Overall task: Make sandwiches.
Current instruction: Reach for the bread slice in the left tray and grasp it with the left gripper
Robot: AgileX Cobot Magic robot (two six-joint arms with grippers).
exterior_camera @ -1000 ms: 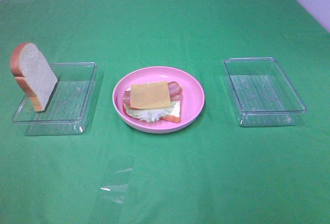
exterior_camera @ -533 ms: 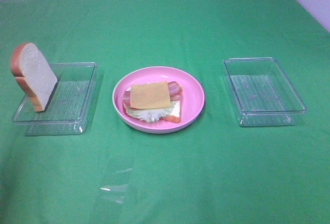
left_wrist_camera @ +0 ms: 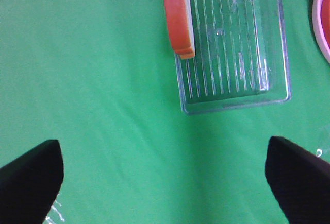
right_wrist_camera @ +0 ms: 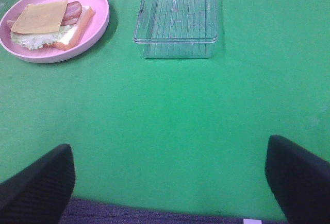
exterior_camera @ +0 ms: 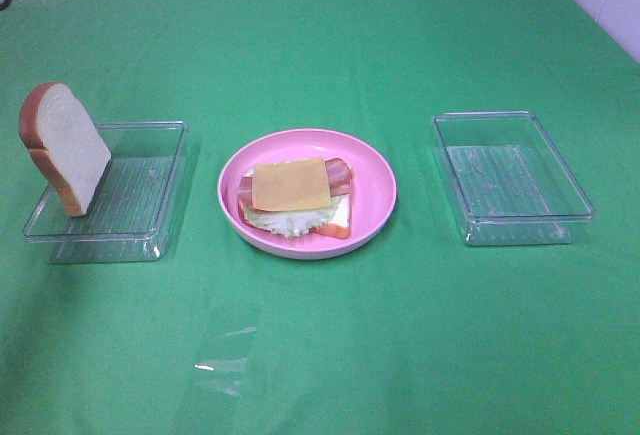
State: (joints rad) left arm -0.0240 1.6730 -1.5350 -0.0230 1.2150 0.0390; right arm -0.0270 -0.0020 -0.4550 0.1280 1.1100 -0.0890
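An open sandwich (exterior_camera: 293, 199) lies on the round pink plate (exterior_camera: 372, 180): a bread slice, lettuce, bacon strips and a yellow-orange cheese slice (exterior_camera: 289, 183) on top. It also shows in the right wrist view (right_wrist_camera: 49, 22). A second bread slice (exterior_camera: 65, 147) stands on edge at the left side of the left clear tray (exterior_camera: 135, 205); its crust shows in the left wrist view (left_wrist_camera: 178, 15). My left gripper (left_wrist_camera: 165, 183) is open over bare cloth, apart from that tray. My right gripper (right_wrist_camera: 170, 183) is open near the table's front edge. Only a small dark bit of my left arm shows in the exterior view, at the upper left edge.
An empty clear tray (exterior_camera: 510, 177) stands right of the plate, also in the right wrist view (right_wrist_camera: 178, 20). A green cloth (exterior_camera: 330, 355) covers the table. A thin clear film (exterior_camera: 225, 350) lies on the cloth in front of the plate.
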